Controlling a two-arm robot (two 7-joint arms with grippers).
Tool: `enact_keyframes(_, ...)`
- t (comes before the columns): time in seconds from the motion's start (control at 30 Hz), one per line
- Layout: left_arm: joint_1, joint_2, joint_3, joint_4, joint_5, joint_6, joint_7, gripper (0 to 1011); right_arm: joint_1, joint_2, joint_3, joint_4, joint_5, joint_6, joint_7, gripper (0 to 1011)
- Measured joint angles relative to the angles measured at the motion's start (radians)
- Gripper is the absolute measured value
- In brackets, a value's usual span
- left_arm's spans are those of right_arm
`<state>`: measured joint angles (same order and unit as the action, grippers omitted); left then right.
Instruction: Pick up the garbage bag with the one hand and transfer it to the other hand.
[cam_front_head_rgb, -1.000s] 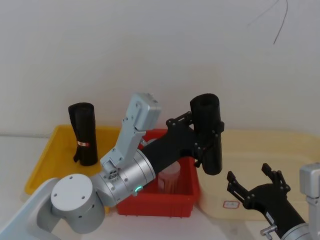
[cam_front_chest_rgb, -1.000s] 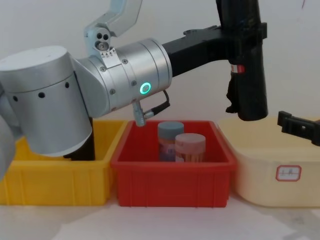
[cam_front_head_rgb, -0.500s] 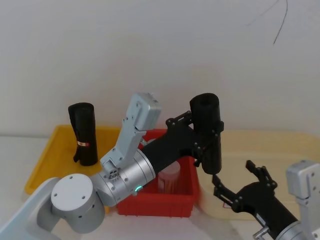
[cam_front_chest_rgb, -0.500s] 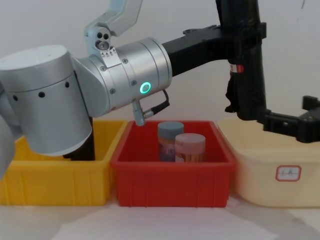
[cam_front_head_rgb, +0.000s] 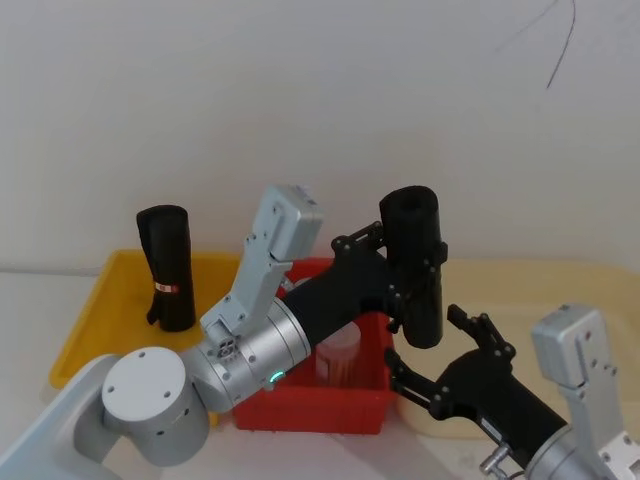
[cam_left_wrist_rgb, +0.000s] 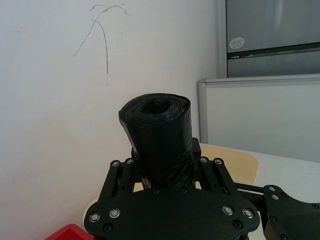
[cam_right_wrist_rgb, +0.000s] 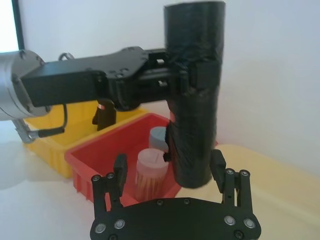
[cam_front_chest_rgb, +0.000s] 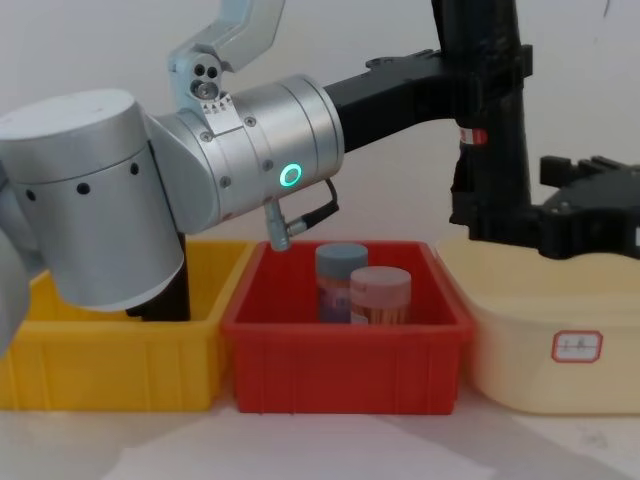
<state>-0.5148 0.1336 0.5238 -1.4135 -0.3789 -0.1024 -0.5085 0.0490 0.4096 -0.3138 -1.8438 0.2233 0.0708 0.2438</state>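
- The right gripper (cam_front_head_rgb: 428, 342) has moved left since a moment ago; we now see it at the lower end of the garbage bag (cam_front_head_rgb: 410, 225), fingers wide on either side.
- The left gripper (cam_front_head_rgb: 410, 280) clamps the bag upright above the table.

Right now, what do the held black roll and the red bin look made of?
Black roll, clamped in the left tool, right tool open around its lower end: likely thin plastic film, slightly glossy, wound layers visible at the open top. Red bin: probably rigid moulded plastic, smooth, semi-gloss, thick uniform rim.
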Motion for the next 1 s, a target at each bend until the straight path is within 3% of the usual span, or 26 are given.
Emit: enact_keyframes(1.0,0.000,0.000,0.000,0.000,0.000,0.000,0.001,516,0.068,-0.042,-0.001,0.056,-0.041,-0.013,0.026,1000)
